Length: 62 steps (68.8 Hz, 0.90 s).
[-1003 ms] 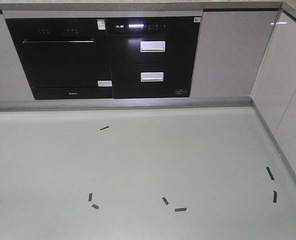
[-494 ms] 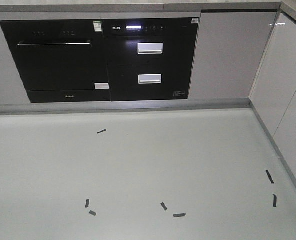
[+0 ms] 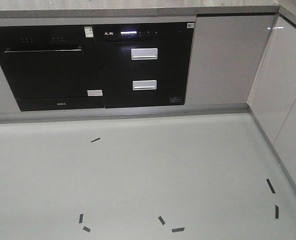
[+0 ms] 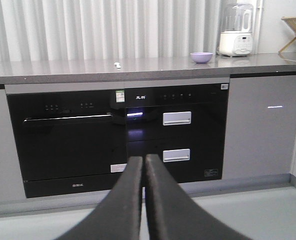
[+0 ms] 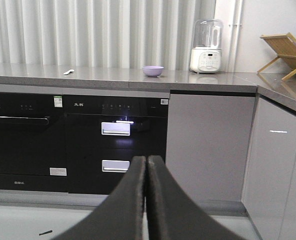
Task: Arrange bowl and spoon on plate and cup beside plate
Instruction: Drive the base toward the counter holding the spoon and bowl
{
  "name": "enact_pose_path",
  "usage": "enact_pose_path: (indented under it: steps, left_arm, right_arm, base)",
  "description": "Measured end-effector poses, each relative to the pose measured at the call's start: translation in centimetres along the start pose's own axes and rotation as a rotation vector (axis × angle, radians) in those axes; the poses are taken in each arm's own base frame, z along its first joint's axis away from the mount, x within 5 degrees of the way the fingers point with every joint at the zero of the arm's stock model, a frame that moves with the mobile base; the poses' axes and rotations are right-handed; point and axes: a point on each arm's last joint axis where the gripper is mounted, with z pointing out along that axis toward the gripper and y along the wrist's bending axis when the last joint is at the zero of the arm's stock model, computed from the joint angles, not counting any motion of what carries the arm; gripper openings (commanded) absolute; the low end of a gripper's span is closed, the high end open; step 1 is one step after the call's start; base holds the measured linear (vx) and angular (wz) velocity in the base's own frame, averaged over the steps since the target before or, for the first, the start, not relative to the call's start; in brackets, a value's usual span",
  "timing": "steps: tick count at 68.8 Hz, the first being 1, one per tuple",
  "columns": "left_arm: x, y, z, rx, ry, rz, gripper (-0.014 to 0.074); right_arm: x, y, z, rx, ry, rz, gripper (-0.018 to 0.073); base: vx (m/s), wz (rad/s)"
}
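The lavender bowl (image 4: 201,57) sits on the grey countertop (image 4: 62,66) far ahead, beside a white appliance; the right wrist view shows the same bowl (image 5: 153,70). A small pale spoon (image 4: 117,64) lies on the counter to the bowl's left, also visible as the spoon (image 5: 68,72) in the right wrist view. The plate and the cup are out of view. My left gripper (image 4: 143,161) is shut with nothing in it, well below and short of the counter. My right gripper (image 5: 146,161) is shut and empty too.
Black built-in ovens and drawers (image 3: 112,65) fill the cabinet front under the counter. Grey cabinets (image 3: 283,90) run along the right wall. Black tape marks (image 3: 170,226) dot the pale floor. A white blender-like appliance (image 5: 207,46) and a wooden rack (image 5: 285,52) stand on the counter.
The front view has shifted: the cabinets slid left and down in the frame and more of the countertop came into sight, while the floor marks moved lower.
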Motion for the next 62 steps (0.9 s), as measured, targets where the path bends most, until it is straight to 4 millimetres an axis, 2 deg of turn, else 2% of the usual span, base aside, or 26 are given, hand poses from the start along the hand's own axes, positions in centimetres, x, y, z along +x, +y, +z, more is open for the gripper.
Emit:
enact_pose_path:
  steps: [62]
  left_arm:
    - [-0.01, 0.00, 0.00, 0.000, -0.001, 0.000, -0.0007]
  right_arm:
    - [0.00, 0.00, 0.00, 0.000, 0.000, 0.000, -0.0011]
  base:
    - [0.24, 0.06]
